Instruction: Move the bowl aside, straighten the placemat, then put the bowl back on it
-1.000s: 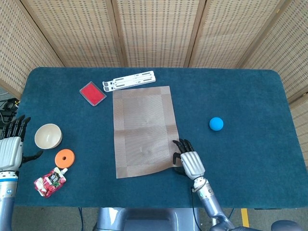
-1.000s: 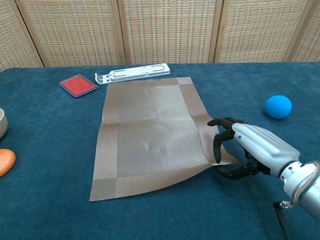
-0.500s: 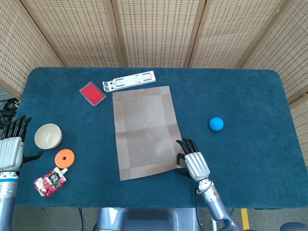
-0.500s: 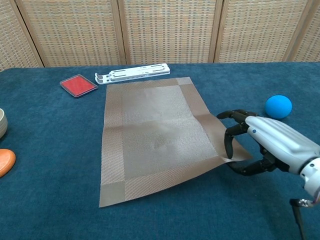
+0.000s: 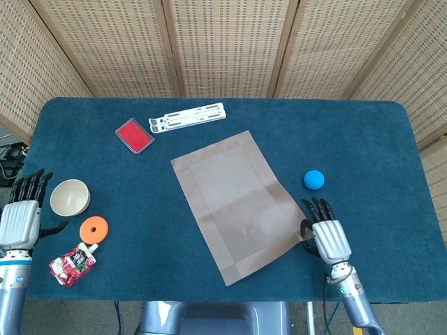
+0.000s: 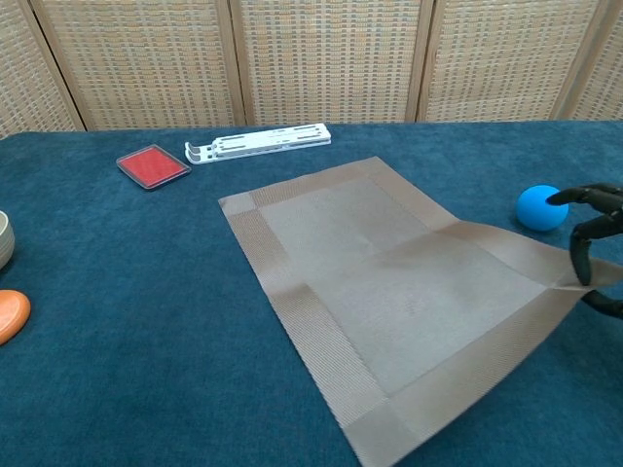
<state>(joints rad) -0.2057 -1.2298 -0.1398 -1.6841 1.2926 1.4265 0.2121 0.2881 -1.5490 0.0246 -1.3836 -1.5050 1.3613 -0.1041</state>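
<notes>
Nearest, on the blue tabletop (image 5: 391, 132): one red snack pouch (image 5: 71, 264), one orange disc (image 5: 93, 227). Right hand (image 5: 327, 237), fingers (image 6: 582, 255) pinching the near-right corner of one skewed placemat (image 5: 237, 201). Left hand (image 5: 19, 220) released, fingers spread, beside one bowl (image 5: 70, 197), off the mat. Farther: one blue ball (image 5: 313, 179), one red pad (image 5: 134, 135), one white stand (image 5: 187, 116).

Lighting was bright, even and diffuse, seemingly from overhead, with only faint soft shadows under the placemat (image 6: 409, 292) edge and the blue ball (image 5: 313, 179); both views were sharp, glare-free, with slight wide-angle bowing at the head view's table (image 5: 391, 139) edges.
</notes>
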